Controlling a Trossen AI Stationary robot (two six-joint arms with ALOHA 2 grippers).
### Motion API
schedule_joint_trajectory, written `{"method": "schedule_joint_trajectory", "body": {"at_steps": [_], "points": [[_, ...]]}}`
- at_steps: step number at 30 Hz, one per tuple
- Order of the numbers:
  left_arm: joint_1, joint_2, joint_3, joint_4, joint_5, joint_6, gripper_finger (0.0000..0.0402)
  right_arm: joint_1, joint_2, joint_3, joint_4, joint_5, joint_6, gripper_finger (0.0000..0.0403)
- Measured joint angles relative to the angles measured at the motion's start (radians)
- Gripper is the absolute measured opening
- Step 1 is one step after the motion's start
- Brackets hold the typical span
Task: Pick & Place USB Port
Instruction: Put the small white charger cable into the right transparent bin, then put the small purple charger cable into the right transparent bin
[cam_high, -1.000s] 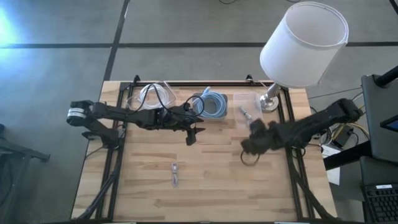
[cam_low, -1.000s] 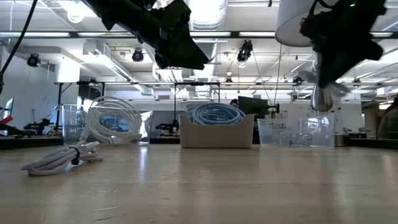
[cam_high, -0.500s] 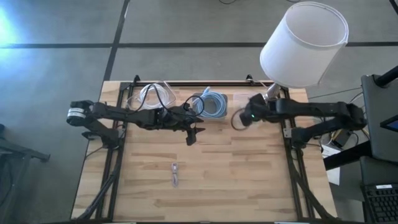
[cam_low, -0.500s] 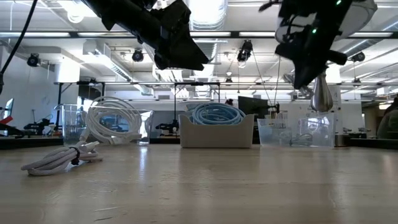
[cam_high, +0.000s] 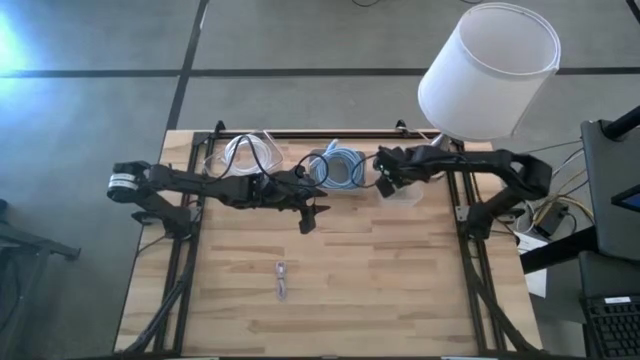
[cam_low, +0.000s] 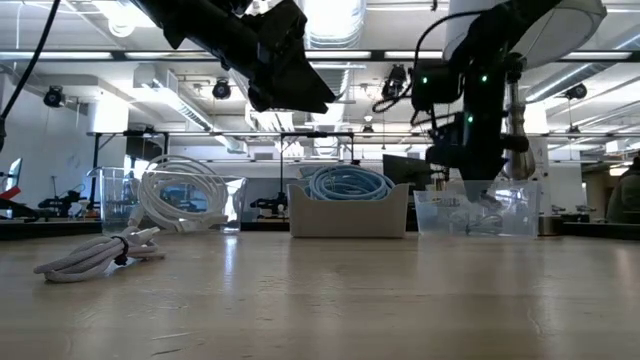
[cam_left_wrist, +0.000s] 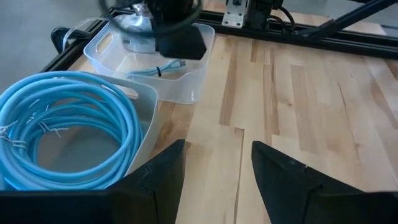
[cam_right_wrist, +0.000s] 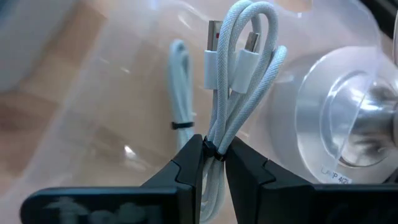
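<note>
Through the right wrist camera we see our right gripper (cam_right_wrist: 214, 163) with its two dark fingers (cam_right_wrist: 186, 167) pinched tight on a folded white braided cable (cam_right_wrist: 239, 93). The cable loops up from between the fingers, and its two plugs, one wide and one narrow, lie side by side near the bend. Beyond it we look into a clear plastic bin (cam_right_wrist: 124, 118), where a second thin light blue cable (cam_right_wrist: 181, 102), bound with a dark tie, lies on the bottom. Beside the bin stands a shiny round lamp base (cam_right_wrist: 348, 121).
</note>
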Motion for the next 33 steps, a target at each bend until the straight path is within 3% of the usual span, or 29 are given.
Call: {"method": "schedule_joint_trajectory", "body": {"at_steps": [13, 26, 33], "points": [[0.0, 0.0, 0.0, -0.024, 0.0, 0.016, 0.0188, -0.02, 0.089, 0.004, 0.001, -0.005, -0.02, 0.0055], [0.0, 0.0, 0.0, -0.024, 0.0, 0.013, 0.0188, -0.024, 0.054, 0.003, 0.0, -0.006, -0.045, 0.013], [0.0, 0.0, 0.0, -0.034, 0.015, 0.013, 0.0188, -0.013, 0.039, 0.022, -0.002, -0.174, -0.045, 0.0146]]}}
